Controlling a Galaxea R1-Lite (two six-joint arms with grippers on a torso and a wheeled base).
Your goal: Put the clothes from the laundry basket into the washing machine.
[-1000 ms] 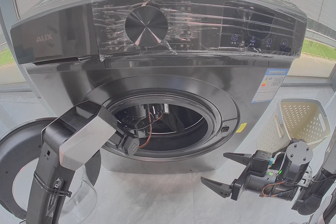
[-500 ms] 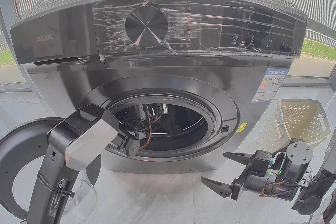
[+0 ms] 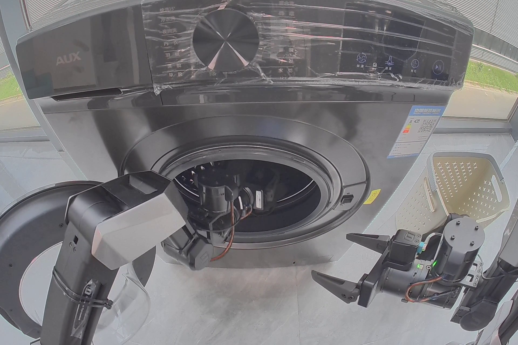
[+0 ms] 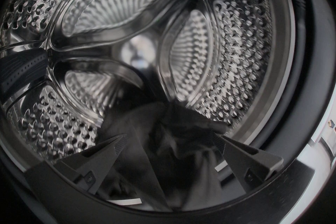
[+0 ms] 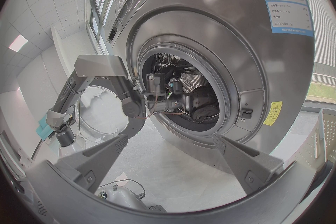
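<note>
Dark clothes (image 4: 175, 151) lie in a heap on the bottom of the washing machine (image 3: 302, 119) drum (image 4: 224, 60). My left gripper (image 4: 168, 151) hangs open just inside the drum mouth, above the heap, with nothing between its fingers. The left arm's wrist (image 3: 216, 198) sits at the lower left of the round opening. The same clothes (image 5: 204, 104) show through the opening in the right wrist view. My right gripper (image 3: 330, 255) is open and empty, low over the floor in front of the machine's right side. Behind it the beige laundry basket (image 3: 469, 184) leans, with no clothes visible inside.
The machine's round door (image 3: 27, 243) hangs open at the left, close beside my left arm. Grey floor (image 3: 259, 303) lies free between the two arms. Glass walls stand behind the machine.
My left wrist has drawn back and down from deeper in the drum to the lower left rim of the opening. The right arm has barely moved.
</note>
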